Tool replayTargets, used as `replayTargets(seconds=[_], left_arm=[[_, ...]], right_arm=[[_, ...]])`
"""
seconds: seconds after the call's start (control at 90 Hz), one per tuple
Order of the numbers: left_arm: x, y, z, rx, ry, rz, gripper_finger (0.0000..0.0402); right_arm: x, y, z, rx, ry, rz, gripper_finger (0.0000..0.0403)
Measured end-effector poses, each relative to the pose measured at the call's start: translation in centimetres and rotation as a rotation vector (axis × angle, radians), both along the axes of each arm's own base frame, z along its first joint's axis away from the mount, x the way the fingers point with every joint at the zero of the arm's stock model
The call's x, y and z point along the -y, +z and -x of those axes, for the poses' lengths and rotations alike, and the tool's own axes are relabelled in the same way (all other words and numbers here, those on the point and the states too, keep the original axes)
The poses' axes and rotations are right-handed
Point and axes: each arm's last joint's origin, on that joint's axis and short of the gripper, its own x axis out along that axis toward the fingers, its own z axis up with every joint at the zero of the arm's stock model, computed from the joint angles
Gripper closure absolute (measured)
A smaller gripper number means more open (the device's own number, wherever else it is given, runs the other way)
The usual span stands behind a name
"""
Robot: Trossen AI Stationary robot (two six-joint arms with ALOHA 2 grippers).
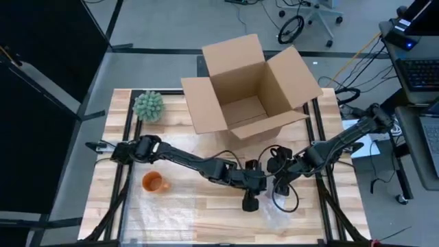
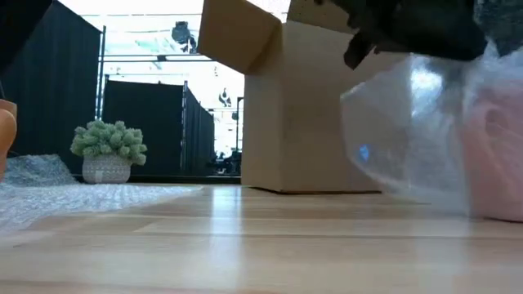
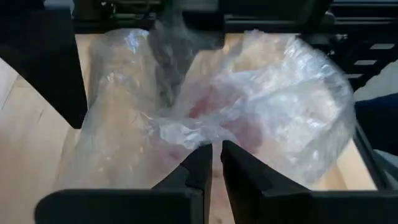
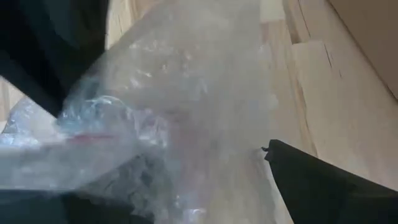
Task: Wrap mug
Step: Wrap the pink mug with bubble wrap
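High view: we see the left gripper (image 1: 255, 193) and right gripper (image 1: 280, 180) meeting at the table's (image 1: 219, 213) centre-front, over a clear bubble-wrap bundle (image 1: 274, 214). An orange mug (image 1: 153, 182) stands apart to the left, beside a flat sheet of bubble wrap (image 1: 161, 216). An open cardboard box (image 1: 250, 86) sits at the back, a small potted plant (image 1: 148, 106) at the back left.

Low view: the bundle (image 2: 425, 147) fills the right side, resting on the wood, with something pink (image 2: 494, 155) inside. The box (image 2: 310, 106) is behind it, the plant (image 2: 108, 149) far left, the flat sheet (image 2: 73, 200) in front of the plant.

Left wrist view: the left gripper's fingers (image 3: 202, 168) are nearly closed, pinching a fold of the wrap (image 3: 186, 130); reddish colour shows through the plastic.

Right wrist view: wrap (image 4: 180, 112) crowds the lens. One dark finger (image 4: 317, 183) shows; we cannot tell whether the right gripper is clenched or released.
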Motion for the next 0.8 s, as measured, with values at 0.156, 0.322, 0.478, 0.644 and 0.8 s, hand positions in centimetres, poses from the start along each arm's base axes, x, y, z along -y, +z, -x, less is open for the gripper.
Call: replayTargets(seconds=[0.156,0.322,0.478,0.644,0.8], left_arm=[[0.0,-2.0,-0.5,-0.032,0.003,-0.008,0.0375],[0.0,-3.2,-0.9,-0.039,0.004,-0.010,0.0375],[0.0,-3.5,-0.9,-0.043,0.004,-0.011,0.0375],[0.0,-3.5,-1.0,-0.040,0.004,-0.011,0.0375],[0.0,-3.6,-0.9,-0.044,0.004,-0.012,0.0375]], right_arm=[[0.0,0.0,0.0,0.000,-0.001,0.000,0.0145],[0.0,0.0,0.1,-0.012,-0.007,-0.001,0.0145],[-0.2,0.0,0.7,-0.063,0.003,-0.039,0.0145],[-0.3,1.5,2.1,-0.130,0.001,-0.046,0.0145],[-0.1,3.2,3.3,-0.178,-0.015,-0.029,0.0145]])
